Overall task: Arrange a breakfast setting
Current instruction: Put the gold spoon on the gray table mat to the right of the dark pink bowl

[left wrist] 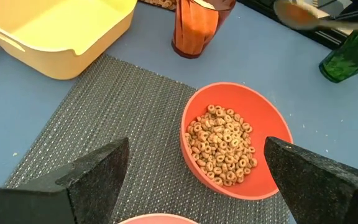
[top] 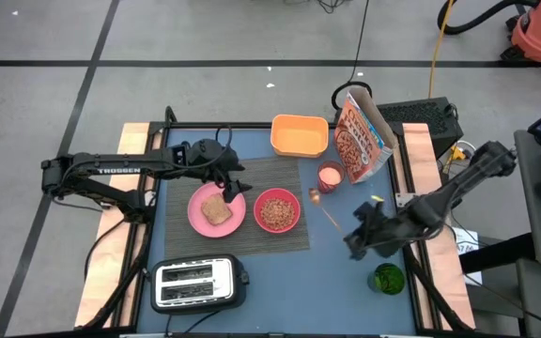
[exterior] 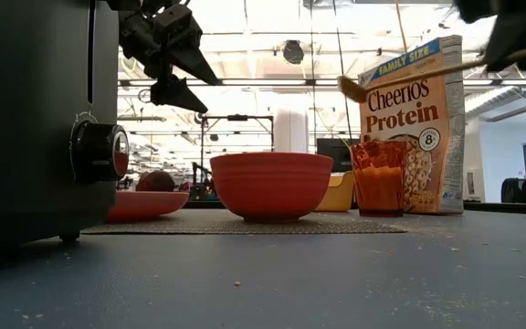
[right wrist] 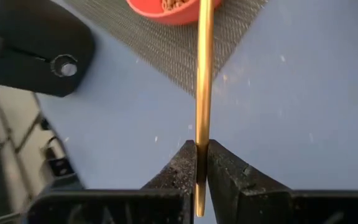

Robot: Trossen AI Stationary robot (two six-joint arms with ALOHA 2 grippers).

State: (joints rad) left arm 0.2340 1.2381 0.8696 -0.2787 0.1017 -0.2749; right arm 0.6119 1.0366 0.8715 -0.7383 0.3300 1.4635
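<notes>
So my left hand (top: 232, 185) is hanging wide open with nothing in it, right above the pink plate (top: 216, 210), which is carrying the toast (top: 217, 210) on the left part of the grey placemat (top: 242, 208). The toaster (top: 197, 284) is sitting on the table (top: 346, 282) at the near edge, left of centre. The pink bowl (top: 277, 210) full of cereal rings is sitting on the mat just right of the plate. Past it there's a yellow tub (top: 300, 135), an orange glass (top: 330, 176) and a cereal box (top: 360, 136). My right hand (right wrist: 202, 163) is pinching the gold spoon (top: 325, 210) by its handle, holding it up off the table to the right of the bowl. A green cup (top: 388, 278) is standing near that hand.
</notes>
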